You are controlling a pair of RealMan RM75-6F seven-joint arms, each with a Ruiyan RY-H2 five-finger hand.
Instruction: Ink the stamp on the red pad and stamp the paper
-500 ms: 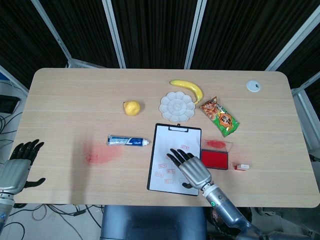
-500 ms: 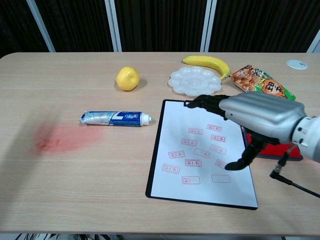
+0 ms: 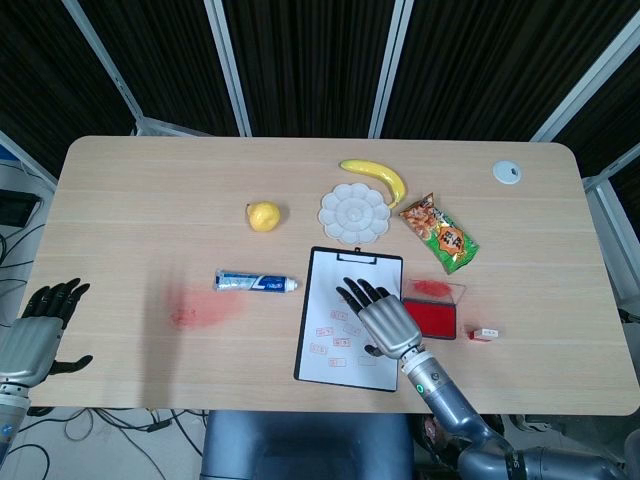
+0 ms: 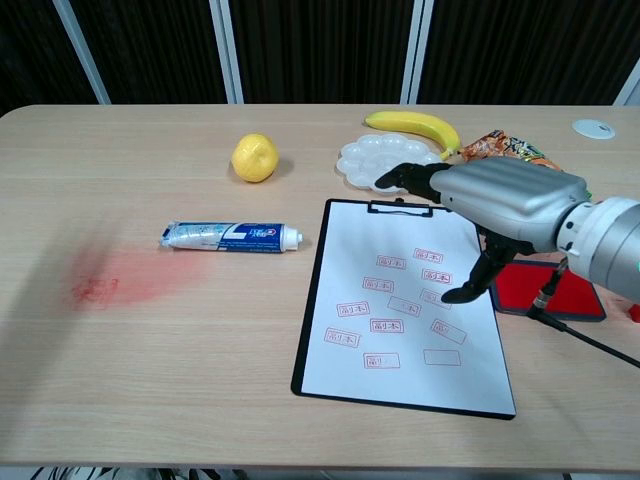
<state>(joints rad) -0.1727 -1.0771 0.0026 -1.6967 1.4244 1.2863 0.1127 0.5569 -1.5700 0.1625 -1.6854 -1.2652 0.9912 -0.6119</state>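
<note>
The right robot hand (image 3: 382, 322) hovers empty, fingers spread, above the paper (image 4: 405, 305) on its clipboard near the desk's front edge. The stamp (image 3: 483, 333) lies right of the red pad (image 3: 430, 318), likely the next reach. The left robot hand (image 3: 40, 322) idles open off the front-left corner.

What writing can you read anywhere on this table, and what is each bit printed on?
Red stamp marks on the paper: boxed characters, reading 副本.
Toothpaste tube: blue lettering, too blurred to read.
Snack packet: printed design, no text legible.
Small stamp: nothing readable.
So no other text can be quoted with confidence.
</note>
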